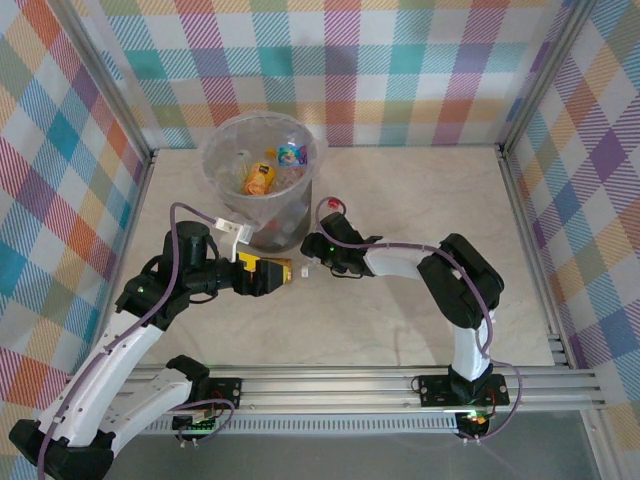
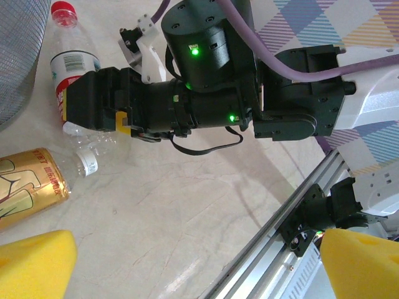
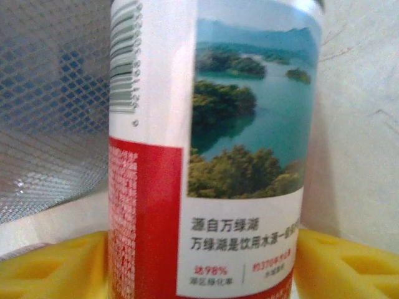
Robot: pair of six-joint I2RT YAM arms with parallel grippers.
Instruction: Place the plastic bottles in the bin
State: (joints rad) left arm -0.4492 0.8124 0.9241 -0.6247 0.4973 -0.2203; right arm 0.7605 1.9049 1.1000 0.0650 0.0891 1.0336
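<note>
A plastic bottle with a red-and-white label showing a lake stands between the yellow pads of my right gripper, which is closing on it. This red-capped bottle lies on the table beside the bin, with the right gripper round its middle. The left gripper hangs open over bare table. A golden-labelled bottle lies just past its left finger. It has a clear neck with a white cap. Several bottles sit inside the bin.
The bin's meshed wall rises close to the left of the held bottle. An aluminium rail runs along the table's near edge, and checked walls enclose the other three sides. The marble tabletop is open to the right.
</note>
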